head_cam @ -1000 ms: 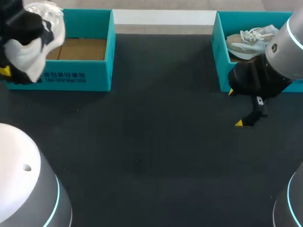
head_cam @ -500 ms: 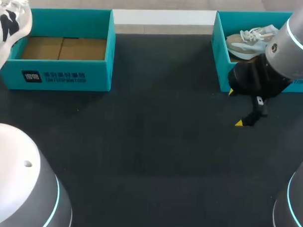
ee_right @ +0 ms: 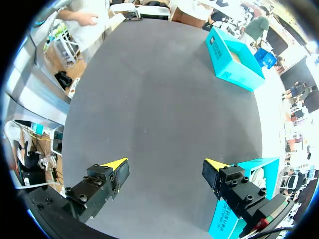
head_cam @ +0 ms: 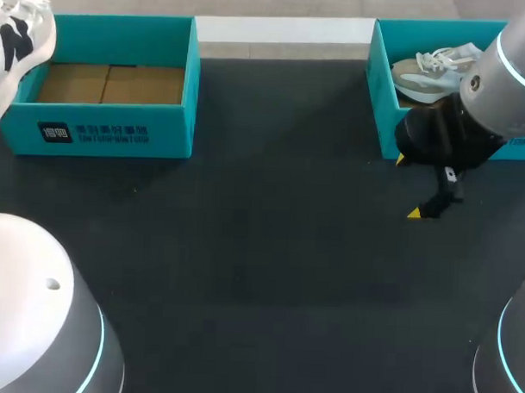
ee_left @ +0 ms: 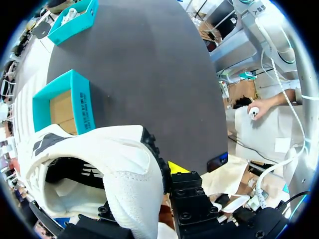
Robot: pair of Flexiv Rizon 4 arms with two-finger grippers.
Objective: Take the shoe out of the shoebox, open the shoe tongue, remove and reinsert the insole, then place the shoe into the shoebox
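A white shoe with black marks hangs at the table's far left edge, beside the left teal shoebox, whose cardboard floor is bare. In the left wrist view my left gripper is shut on this white shoe at its collar; one yellow tip shows, the other is hidden under the shoe. A beige shoe with white laces lies in the right teal shoebox. My right gripper stands open just in front of that box, with nothing between its fingers.
The dark table top stretches between the two boxes. My arms' white bases fill the near corners. In the right wrist view the left shoebox lies far ahead, and the right box's wall is close beside one finger.
My left arm has carried the white shoe leftward from above the left box's corner to the table's far left edge, then held still. The right arm has not moved.
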